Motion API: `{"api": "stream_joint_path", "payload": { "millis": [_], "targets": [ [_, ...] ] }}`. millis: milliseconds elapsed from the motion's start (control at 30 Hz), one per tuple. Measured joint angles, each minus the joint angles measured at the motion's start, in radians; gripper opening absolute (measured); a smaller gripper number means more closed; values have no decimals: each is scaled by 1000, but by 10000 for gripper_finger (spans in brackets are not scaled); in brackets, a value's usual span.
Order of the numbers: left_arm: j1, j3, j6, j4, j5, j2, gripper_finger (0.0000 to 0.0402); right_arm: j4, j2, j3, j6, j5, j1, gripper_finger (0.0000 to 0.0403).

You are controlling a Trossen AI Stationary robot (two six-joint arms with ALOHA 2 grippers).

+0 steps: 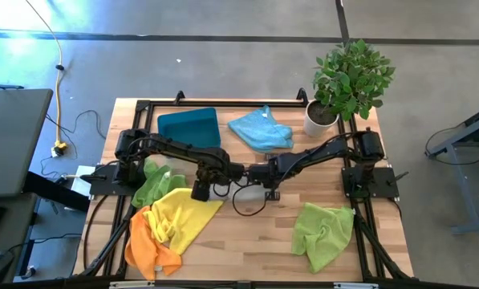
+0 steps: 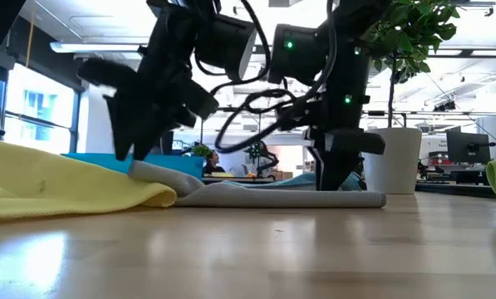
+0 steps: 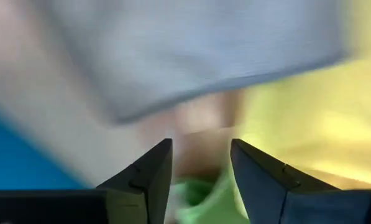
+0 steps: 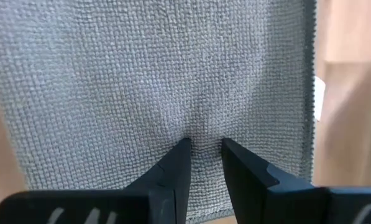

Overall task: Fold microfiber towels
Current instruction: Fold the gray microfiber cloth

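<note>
Cloth, centre frame: grey towel [image 4: 160, 81] limp and light; we judge edges best; left gripper [image 3: 201, 165] parted, empty; right gripper [image 4: 204, 155] narrowly parted, pressing it.

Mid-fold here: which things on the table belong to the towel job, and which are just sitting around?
Job:
grey towel, under both arms
yellow towel
orange towel
lime towel, front right
second lime towel, left
light blue towel, back

Just there:
teal tray
potted plant
</note>
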Motion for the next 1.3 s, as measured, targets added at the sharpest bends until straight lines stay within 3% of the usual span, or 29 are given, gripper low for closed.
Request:
{"api": "stream_joint_path", "payload": {
  "millis": [400,533,733,900,1067,1167,1300],
  "targets": [
    [-24,-92,-46,103,143,1,132,-162,1,-2,-43,73,-40,87],
    [-46,-140,-59,102,147,1,127,-165,1,-2,-45,73,-40,87],
    [-90,-122,-66,74,256,-32,121,-151,1,-2,-60,72,-40,87],
    [-106,-55,-36,178,228,-84,119,-134,1,-4,-64,72,-41,87],
    [-92,-47,-40,452,24,-95,119,-121,1,-4,-63,72,-40,87],
    [-65,-67,-48,574,-29,-90,119,-122,1,-4,-63,70,-40,87],
    [-23,-108,-74,608,-82,-88,119,-124,0,-3,-45,65,-40,87]
  ]
}}
